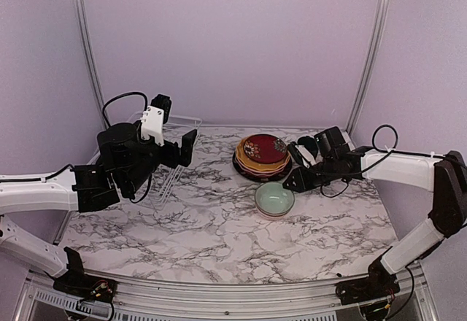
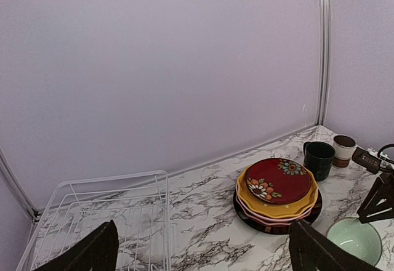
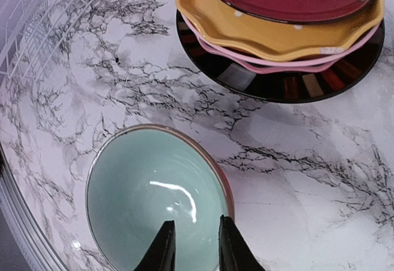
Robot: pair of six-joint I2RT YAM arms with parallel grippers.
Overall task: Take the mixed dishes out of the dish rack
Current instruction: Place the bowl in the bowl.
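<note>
The white wire dish rack (image 2: pixel 117 203) stands empty at the back left of the marble table (image 1: pixel 219 233). My left gripper (image 2: pixel 203 252) hovers above its right end, jaws wide open and holding nothing. A stack of plates (image 2: pixel 277 188), dark red floral plate on top, sits at the table's middle back. A dark teal mug (image 2: pixel 319 159) and a small pale cup (image 2: pixel 343 149) stand to the right of it. The pale green bowl (image 3: pixel 148 191) rests on the table in front of the stack. My right gripper (image 3: pixel 194 246) is over the bowl's right rim, its fingers slightly apart with only the bowl's inside between them.
Metal frame posts (image 1: pixel 372 51) rise at the back corners against the lilac walls. The right arm (image 1: pixel 394 164) reaches in from the right, close to the mug (image 1: pixel 306 146) and the plate stack (image 1: pixel 263 155). A cable (image 1: pixel 120 98) loops behind the left arm.
</note>
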